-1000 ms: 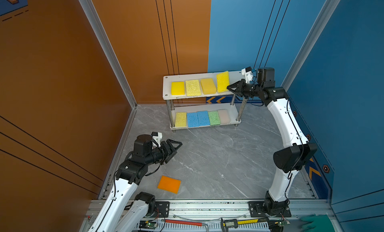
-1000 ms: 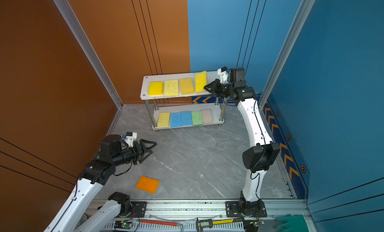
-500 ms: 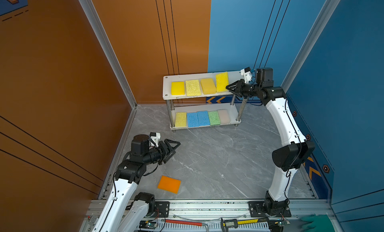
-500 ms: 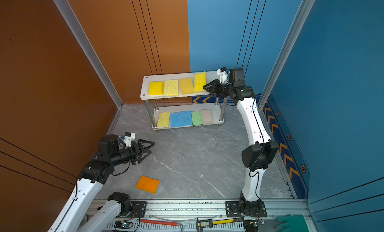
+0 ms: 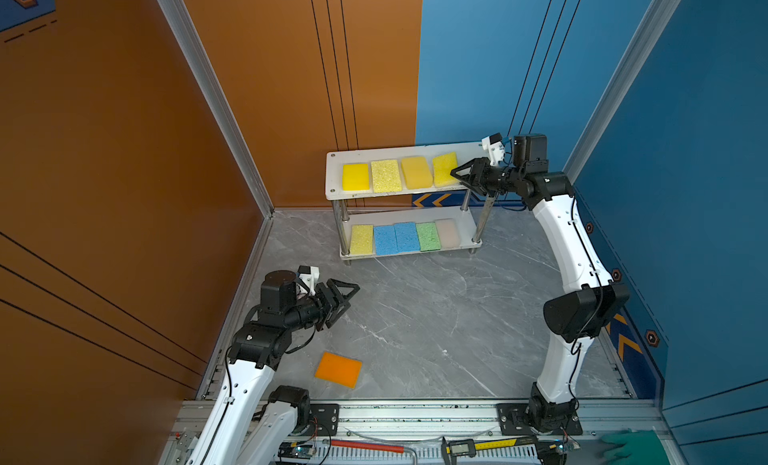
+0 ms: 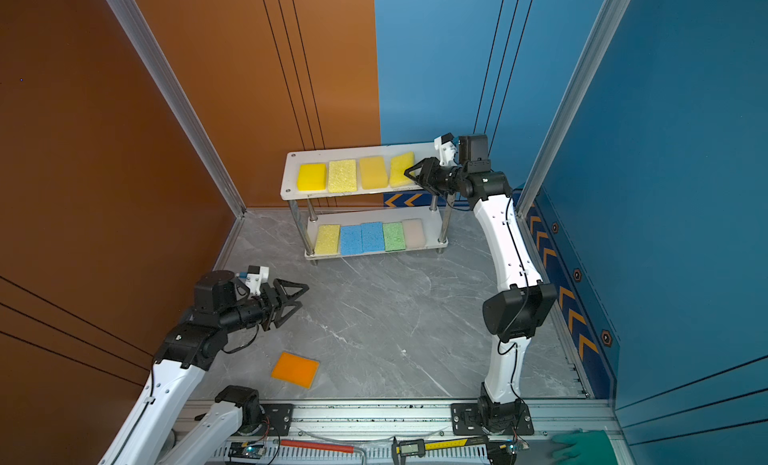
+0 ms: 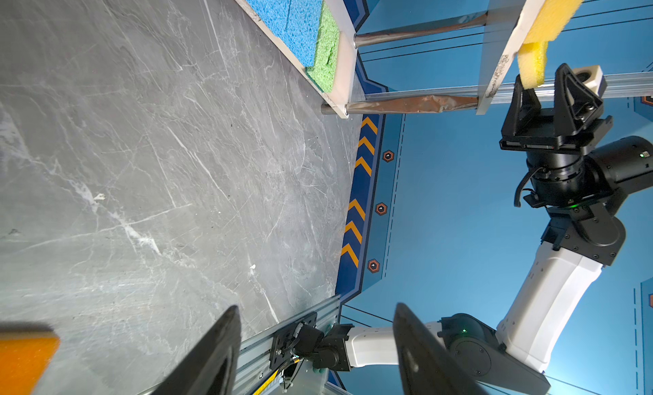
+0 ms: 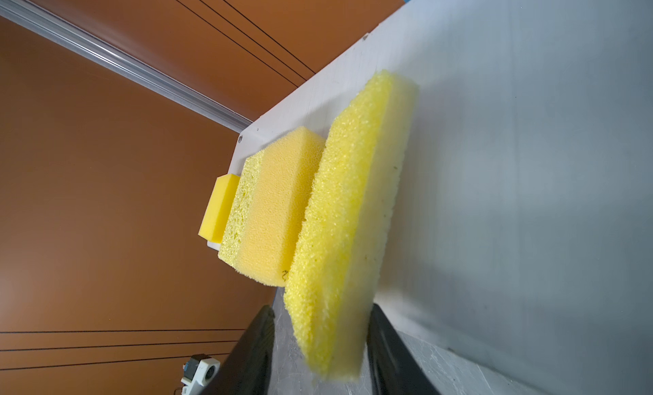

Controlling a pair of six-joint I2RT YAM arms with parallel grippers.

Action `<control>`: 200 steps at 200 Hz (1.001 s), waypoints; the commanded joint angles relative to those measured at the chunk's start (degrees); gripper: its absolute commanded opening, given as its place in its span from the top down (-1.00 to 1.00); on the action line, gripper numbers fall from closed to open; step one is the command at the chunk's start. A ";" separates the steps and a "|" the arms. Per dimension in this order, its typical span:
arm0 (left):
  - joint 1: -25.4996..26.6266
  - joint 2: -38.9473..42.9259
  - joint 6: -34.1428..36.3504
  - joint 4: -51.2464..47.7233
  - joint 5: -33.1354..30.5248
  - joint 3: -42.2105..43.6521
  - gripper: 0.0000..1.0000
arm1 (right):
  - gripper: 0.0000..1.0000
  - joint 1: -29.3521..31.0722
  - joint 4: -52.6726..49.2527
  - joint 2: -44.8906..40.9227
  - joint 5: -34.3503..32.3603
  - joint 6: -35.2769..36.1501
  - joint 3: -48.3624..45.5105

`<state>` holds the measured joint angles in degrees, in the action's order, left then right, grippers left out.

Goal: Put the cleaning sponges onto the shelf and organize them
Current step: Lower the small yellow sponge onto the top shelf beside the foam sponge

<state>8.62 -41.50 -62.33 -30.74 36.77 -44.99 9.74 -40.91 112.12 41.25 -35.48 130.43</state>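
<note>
The shelf stands against the back wall. Its top board carries a row of yellow cleaning sponges. The rightmost one lies flat, its near end overhanging the edge. My right gripper is open around that end, with a gap showing at one finger. The lower board holds yellow, two blue, green and beige sponges. An orange sponge lies on the floor near the front. My left gripper hovers open and empty behind it.
Orange and blue walls close in on the left, back and right. An aluminium rail runs along the front, with a red-handled tool, a caliper and a green glove beyond it.
My right gripper has opened and let go of the yellow sponge, which has settled from tilted up to flat on the top board. The left arm has barely shifted.
</note>
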 commanded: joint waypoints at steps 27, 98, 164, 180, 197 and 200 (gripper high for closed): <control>-0.56 0.27 0.90 -0.46 0.96 0.61 -0.37 | -0.12 -0.27 -2.47 0.72 -3.11 2.62 1.99; -0.97 0.43 0.85 -0.59 0.87 0.70 -0.37 | -0.23 0.13 -2.41 3.82 -4.01 2.44 6.19; -2.64 0.10 1.08 -0.51 1.93 0.98 -0.37 | -0.33 1.39 -2.40 6.36 -4.17 2.13 8.75; -3.20 -0.08 1.26 -0.46 2.32 0.96 -0.37 | -0.39 1.61 -2.42 6.34 -4.60 2.67 8.75; -3.76 -0.28 1.49 -0.47 2.89 0.85 -0.37 | -0.40 1.83 -2.70 6.36 -5.34 3.64 8.67; -3.85 -0.32 1.47 -0.53 2.99 0.91 -0.37 | -0.40 1.88 -2.84 6.36 -5.55 3.93 8.63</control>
<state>5.63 -41.65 -62.33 -30.74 37.85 -44.64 11.14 -41.60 117.71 37.65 -33.69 137.73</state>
